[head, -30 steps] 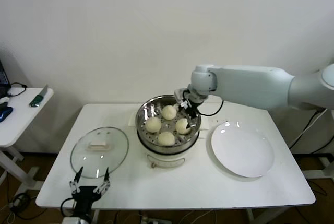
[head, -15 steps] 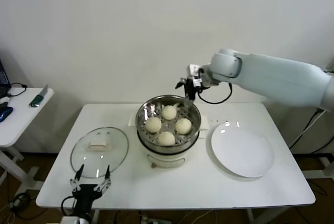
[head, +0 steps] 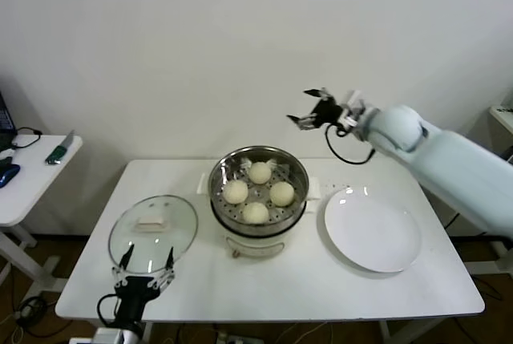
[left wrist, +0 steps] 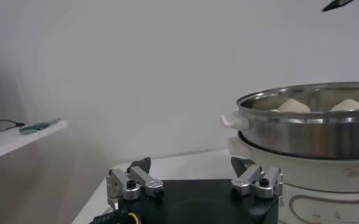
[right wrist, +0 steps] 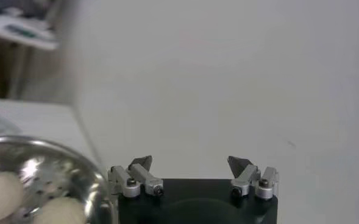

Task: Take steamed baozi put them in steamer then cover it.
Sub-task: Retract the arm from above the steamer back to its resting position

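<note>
Several off-white baozi (head: 258,192) lie in the shiny steel steamer (head: 219,196) on its white pot base, mid-table. The clear glass cover (head: 152,232) with a whitish handle lies flat on the table, left of the steamer. My right gripper (head: 313,107) is open and empty, raised well above and to the right of the steamer, near the wall. My left gripper (head: 146,264) is open and empty at the table's front left edge, just before the cover. The steamer (left wrist: 313,125) with bun tops shows in the left wrist view, and its rim (right wrist: 57,182) in the right wrist view.
A bare white plate (head: 371,228) lies right of the steamer. A small side table (head: 32,169) with a few items stands at far left. The wall is close behind the table.
My right gripper has risen out of the steamer and moved up and right, away from the buns. My left gripper has edged slightly toward the cover.
</note>
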Controlling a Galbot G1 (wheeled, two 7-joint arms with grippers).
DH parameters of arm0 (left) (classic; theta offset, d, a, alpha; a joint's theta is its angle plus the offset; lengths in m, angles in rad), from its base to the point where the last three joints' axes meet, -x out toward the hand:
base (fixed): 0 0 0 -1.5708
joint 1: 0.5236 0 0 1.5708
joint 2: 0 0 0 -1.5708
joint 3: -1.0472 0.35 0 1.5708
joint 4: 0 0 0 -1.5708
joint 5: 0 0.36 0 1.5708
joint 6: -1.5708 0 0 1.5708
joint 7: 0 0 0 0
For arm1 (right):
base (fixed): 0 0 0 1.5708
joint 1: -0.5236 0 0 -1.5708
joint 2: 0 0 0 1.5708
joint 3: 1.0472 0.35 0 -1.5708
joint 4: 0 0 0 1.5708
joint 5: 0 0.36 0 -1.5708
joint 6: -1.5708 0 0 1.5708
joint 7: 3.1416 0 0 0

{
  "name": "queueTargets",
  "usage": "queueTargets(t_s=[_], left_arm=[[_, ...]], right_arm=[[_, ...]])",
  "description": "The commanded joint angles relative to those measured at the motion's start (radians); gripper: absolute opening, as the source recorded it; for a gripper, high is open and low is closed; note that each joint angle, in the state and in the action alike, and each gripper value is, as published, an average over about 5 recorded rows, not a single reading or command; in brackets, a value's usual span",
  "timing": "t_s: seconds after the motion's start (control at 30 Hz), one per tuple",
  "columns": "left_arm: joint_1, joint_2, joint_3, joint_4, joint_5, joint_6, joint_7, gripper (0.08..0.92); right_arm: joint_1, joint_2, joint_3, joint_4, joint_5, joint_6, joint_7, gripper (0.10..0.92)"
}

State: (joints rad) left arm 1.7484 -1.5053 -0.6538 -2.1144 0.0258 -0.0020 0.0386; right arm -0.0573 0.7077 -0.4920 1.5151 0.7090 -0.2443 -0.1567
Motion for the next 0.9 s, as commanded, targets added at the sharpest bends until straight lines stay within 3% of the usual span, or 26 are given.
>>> queueTargets(t_s=[0.03,0.27,0.6,0.77,0.9], left_arm=[[-0.016,0.010,-0.010,0.009,0.034,-0.016,0.009,0.823],[-0.014,0.011,-0.009,0.031,0.163,-0.085,-0.003,0.823],[0.001,0.029,-0.026,0.041,0.307,-0.130,-0.022,0.823],[0.000,0.050,-0.045,0.047,0.379,-0.186,-0.093,0.823],[0.007,0.083,-0.074,0.049,0.580,-0.214,-0.184,0.823]], right_arm=[[-0.860,-0.058,0.852,0.160,-0.090,0.109,0.144,0.823],[-1.268,0.120,1.184,0.203,-0.161,0.329,0.076,0.823],[-1.523,0.374,1.285,0.199,-0.198,0.557,0.027,0.823],[-1.561,0.457,1.248,0.158,-0.226,0.652,0.031,0.823],[-1.566,0.495,1.212,0.129,-0.258,0.679,0.044,0.823]])
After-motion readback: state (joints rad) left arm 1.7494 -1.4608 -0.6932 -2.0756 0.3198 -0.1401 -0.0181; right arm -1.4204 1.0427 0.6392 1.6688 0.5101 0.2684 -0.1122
